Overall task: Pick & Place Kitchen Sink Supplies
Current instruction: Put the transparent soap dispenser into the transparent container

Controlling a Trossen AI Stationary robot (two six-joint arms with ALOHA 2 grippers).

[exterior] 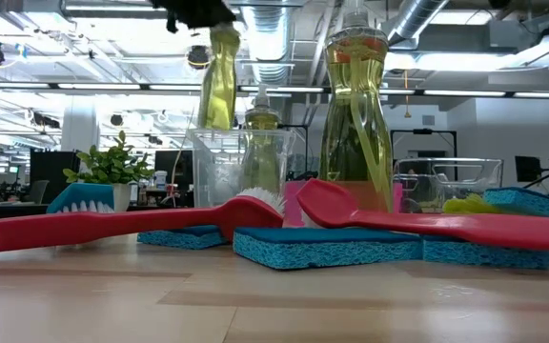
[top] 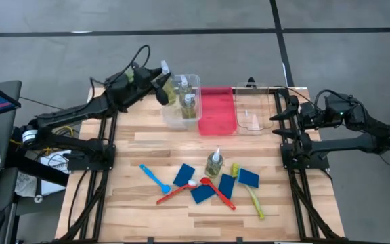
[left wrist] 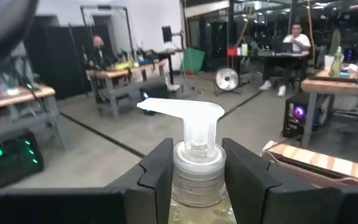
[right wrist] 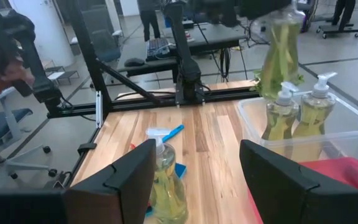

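Hanging upright from the left gripper [left wrist: 196,177], pinched at its neck: a bottle [top: 170,87] directly above the clear bin [top: 196,78] at the tabletop's far edge; right gripper [right wrist: 194,171] spread, waiting.

Even, bright overhead light; tabletop [top: 202,203] evenly lit, shadows beneath objects short and soft. Low view: ceiling strip lights [exterior: 84,48] glare white, and the near tabletop is blurred. A bottle [exterior: 355,114] glows backlit, with highlights on its plastic. Left wrist view: dimmer room, pump top [left wrist: 194,121] soft-focus, fingers [left wrist: 157,177] dark and blurred.
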